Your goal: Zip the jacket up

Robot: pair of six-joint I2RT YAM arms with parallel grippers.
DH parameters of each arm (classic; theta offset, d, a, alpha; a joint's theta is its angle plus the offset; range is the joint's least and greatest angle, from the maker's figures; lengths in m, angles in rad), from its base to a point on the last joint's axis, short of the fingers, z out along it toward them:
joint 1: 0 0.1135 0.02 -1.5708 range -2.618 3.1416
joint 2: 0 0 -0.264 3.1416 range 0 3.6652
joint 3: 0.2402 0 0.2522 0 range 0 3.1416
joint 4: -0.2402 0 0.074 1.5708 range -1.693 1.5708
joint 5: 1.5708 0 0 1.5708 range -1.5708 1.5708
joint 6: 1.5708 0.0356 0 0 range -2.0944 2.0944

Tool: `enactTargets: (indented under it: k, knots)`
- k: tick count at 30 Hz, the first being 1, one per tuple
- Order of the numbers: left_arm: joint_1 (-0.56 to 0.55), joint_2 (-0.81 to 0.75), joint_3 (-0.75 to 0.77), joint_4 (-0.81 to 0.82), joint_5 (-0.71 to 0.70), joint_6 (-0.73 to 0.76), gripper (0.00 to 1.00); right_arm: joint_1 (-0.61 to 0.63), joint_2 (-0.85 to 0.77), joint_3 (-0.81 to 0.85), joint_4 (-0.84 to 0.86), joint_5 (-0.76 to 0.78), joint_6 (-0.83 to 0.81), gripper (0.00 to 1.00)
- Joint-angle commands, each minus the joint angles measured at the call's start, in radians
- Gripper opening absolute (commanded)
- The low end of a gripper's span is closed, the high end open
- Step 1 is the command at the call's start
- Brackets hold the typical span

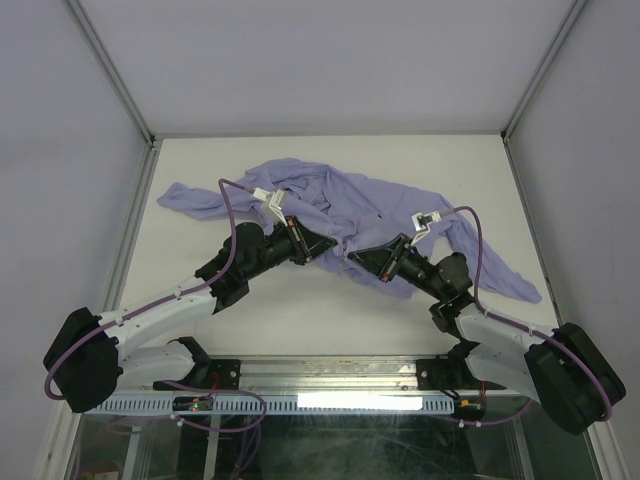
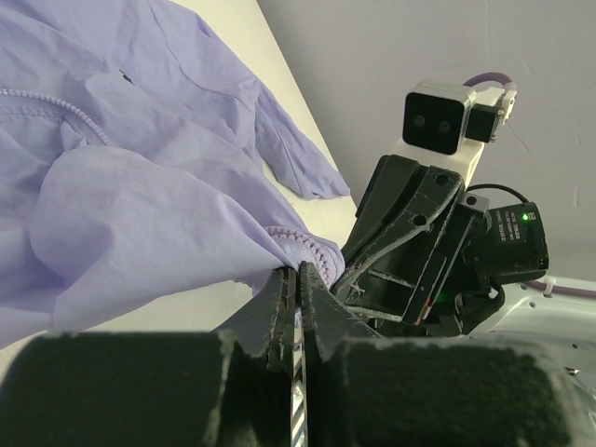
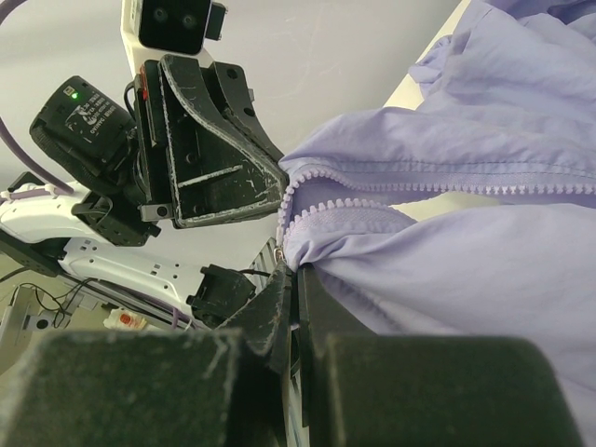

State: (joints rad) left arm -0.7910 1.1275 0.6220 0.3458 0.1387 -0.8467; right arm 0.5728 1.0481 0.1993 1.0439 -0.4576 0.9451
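The lavender jacket (image 1: 345,205) lies crumpled across the far half of the white table. My left gripper (image 1: 327,242) and right gripper (image 1: 352,258) meet tip to tip at its near edge, both lifted high. In the left wrist view my left gripper (image 2: 300,270) is shut on the fabric edge by the zipper teeth (image 2: 307,244). In the right wrist view my right gripper (image 3: 294,272) is shut on the jacket's zipper end (image 3: 300,223), with two rows of zipper teeth (image 3: 438,186) running away to the right. A small dark mark (image 2: 125,76) shows on the fabric.
White enclosure walls (image 1: 60,120) surround the table (image 1: 300,300). One sleeve (image 1: 190,198) reaches to the far left, another (image 1: 500,270) trails to the right near the table edge. The arm bases and a metal rail (image 1: 330,375) sit at the near edge.
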Motion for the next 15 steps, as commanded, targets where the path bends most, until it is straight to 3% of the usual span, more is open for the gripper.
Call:
enactTargets:
  k: [1,15]
  knots:
    - [-0.001,-0.003,0.012,0.073,-0.016,-0.002,0.00,-0.004,-0.010,0.015,0.062,-0.012,0.005,0.00]
    - [-0.001,0.006,0.024,0.083,-0.026,-0.012,0.00,-0.004,-0.013,0.017,0.040,-0.035,-0.009,0.00]
